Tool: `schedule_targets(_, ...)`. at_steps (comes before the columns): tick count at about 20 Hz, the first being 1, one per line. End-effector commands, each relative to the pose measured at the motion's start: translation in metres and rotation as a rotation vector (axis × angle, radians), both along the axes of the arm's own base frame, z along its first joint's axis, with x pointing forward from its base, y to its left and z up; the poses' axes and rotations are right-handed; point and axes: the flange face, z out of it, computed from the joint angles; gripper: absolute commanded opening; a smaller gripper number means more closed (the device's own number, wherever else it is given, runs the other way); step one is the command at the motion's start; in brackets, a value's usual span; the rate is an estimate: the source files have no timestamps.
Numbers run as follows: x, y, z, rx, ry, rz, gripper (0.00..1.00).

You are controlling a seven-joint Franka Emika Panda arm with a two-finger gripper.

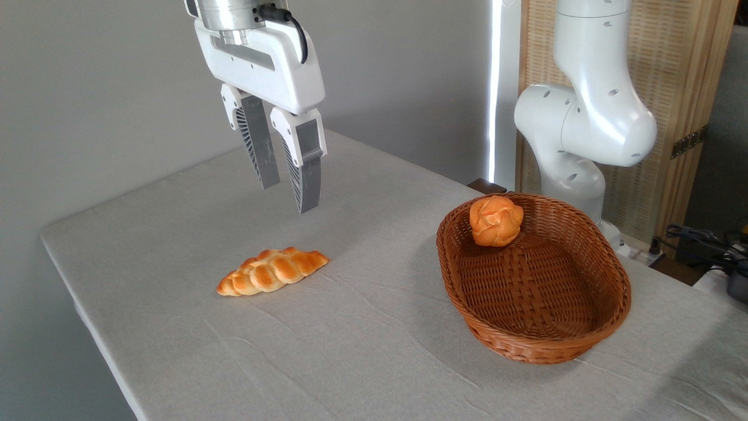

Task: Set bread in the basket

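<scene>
In the fixed camera view, the gripper [287, 197] is seen hanging above the table [374, 351], toward its far left edge, fingers pointed down and spread fully, with a wide gap between them and nothing held; the bread [272, 271] is seen lying flat on the cloth, below the fingertips and slightly toward the near edge, well apart from them in height; how far the loaf is offset toward the camera cannot be settled from this single angle, and it may be nearly underneath; the long axis of the bread is seen to run from the near-left to the far-right, one pointed end turned to the left edge of the table and the other toward the basket [620, 304]; the two fingers are seen one behind and left of the other, so that the line of closing seems to cross the loaf rather than run along it, which is judged to suit a grasp across the narrow width; a descent, with perhaps a small shift toward the near edge, is judged to be what the next move calls for; the basket is seen standing well apart at the right side of the table, near the arm's base; a round bun [495, 220] is seen resting inside it against the far rim, the rest of the woven floor being bare
</scene>
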Motion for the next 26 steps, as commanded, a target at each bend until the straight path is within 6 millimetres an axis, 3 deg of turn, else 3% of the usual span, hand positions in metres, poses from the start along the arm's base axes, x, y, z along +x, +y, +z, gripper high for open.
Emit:
schedule_targets(1,0.001,-0.001,0.001,-0.001,-0.002,-0.006,1.0)
schedule_targets(8,0.003,-0.034,-0.01,-0.031,0.003,-0.044,1.0)
schedule_targets(13,0.01,-0.072,-0.037,-0.035,0.001,-0.041,1.0)
schedule_targets(17,0.01,-0.121,-0.088,-0.031,0.047,-0.124,1.0)
schedule_targets(23,0.01,-0.135,-0.148,-0.041,0.069,-0.224,1.0)
schedule_targets(26,0.005,-0.156,-0.184,-0.035,0.086,-0.277,1.0)
